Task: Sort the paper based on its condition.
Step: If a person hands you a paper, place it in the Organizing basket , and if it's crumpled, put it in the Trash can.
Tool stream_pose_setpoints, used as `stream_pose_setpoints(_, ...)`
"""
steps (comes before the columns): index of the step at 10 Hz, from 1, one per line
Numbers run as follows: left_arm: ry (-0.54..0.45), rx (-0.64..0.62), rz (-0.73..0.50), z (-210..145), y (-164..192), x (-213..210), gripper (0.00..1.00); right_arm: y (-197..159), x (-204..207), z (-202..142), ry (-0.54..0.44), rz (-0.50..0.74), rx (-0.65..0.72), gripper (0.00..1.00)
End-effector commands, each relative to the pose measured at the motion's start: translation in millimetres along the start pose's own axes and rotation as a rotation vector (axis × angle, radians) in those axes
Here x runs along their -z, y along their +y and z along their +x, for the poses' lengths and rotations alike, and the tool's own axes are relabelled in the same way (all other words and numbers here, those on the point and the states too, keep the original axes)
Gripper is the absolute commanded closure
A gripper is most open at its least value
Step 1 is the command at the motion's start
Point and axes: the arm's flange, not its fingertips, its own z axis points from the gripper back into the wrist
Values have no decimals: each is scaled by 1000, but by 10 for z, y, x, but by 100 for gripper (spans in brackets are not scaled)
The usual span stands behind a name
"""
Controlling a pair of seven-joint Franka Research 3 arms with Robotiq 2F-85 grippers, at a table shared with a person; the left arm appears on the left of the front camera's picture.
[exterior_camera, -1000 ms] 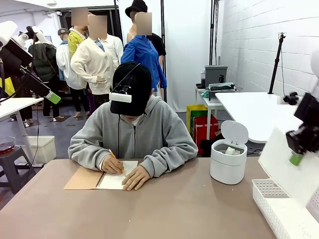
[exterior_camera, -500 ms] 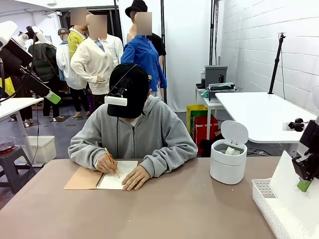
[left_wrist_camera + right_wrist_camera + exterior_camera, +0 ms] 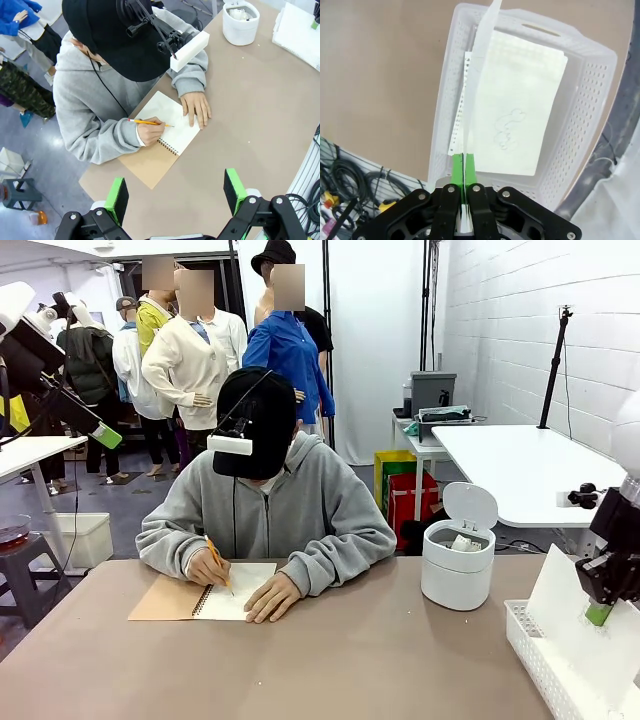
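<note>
My right gripper (image 3: 600, 614) (image 3: 464, 172) is shut on a flat white sheet of paper (image 3: 565, 625). In the right wrist view that sheet (image 3: 481, 65) shows edge-on, hanging over the white perforated basket (image 3: 528, 632) (image 3: 592, 120). Other flat sheets (image 3: 520, 115) lie in the basket, one with a faint line drawing. A crumpled wad of paper (image 3: 464, 542) (image 3: 239, 12) sits in the round white bin (image 3: 456, 575). My left gripper (image 3: 176, 195) is open and holds nothing, high above the table and the person.
A person in a grey hoodie writes with a pencil (image 3: 150, 123) in a tan spiral notebook (image 3: 172, 600) (image 3: 150, 162) at the table's far left. My left arm (image 3: 50, 370) hangs raised at the upper left. Cables lie past the table's edge (image 3: 355, 200).
My right gripper has come down with the sheet, from above the basket to just over it. The person's head has dipped slightly and the writing hand has shifted.
</note>
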Motion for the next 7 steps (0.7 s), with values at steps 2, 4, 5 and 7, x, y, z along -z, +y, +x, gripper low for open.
stream_pose_setpoints(2, -9, -1, 5, -2, 5, 5, 0, 194, 573, -434, -28, 32, 67, 100)
stream_pose_setpoints(4, -9, -1, 5, -2, 5, 5, 0, -2, 73, 37, 11, 8, 4, 100)
stream_pose_setpoints(5, -9, -1, 5, -2, 5, 5, 0, -2, 73, 37, 11, 8, 4, 100)
stream_pose_setpoints(7, -9, -1, 5, -2, 5, 5, 0, -14, 216, 174, 68, 18, 11, 100)
